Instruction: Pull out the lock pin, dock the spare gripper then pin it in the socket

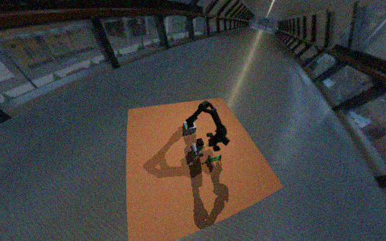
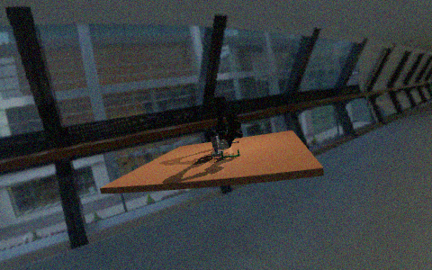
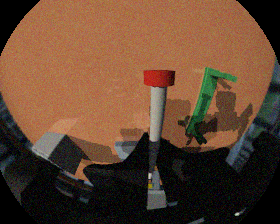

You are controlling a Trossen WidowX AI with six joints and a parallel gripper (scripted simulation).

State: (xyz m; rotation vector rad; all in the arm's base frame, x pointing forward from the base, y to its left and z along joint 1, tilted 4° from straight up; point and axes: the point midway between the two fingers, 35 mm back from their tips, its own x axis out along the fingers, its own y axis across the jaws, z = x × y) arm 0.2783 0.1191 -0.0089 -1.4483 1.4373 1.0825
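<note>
Nearest the wrist camera, the hand is clamped on the lower end of the lock pin, a pale shaft topped by a red cap, which juts forward from between the dark fingers and hangs clear over the orange tabletop. Just beyond and to the right of the pin lies the spare gripper, a green piece resting on the tabletop with its shadow falling beside it. At lower left, a grey block with a dark face sits partly hidden by the hand's body; whether it is the mount cannot be told from this view. From above, the black arm arches over from its base toward the green piece, with a small grey fixture standing between them.
</note>
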